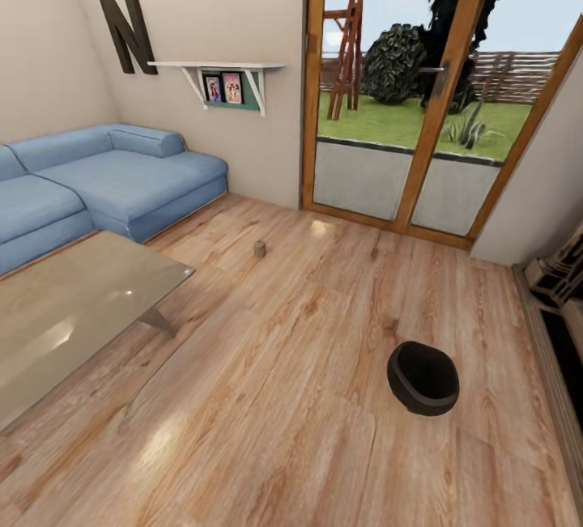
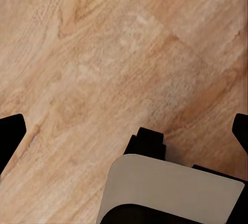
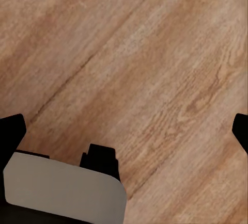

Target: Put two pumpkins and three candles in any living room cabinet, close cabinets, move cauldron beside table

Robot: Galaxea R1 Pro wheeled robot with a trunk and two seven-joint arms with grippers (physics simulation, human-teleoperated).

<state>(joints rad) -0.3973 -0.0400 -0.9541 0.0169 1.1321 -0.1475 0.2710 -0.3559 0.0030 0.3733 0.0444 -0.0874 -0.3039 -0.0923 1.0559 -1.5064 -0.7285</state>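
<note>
Both end effectors [image 2: 124, 131] [image 3: 124, 131] hang spread-fingered above wood floor [image 1: 308, 365].

We've got the cauldron [image 1: 423, 378], round and black, sitting on the wood floor at lower right of the head view, mouth tipped toward us. The table [image 1: 57, 308], glossy grey-topped, fills the lower left, well apart. A small candle-like stub [image 1: 259, 248] stands mid-frame.
</note>
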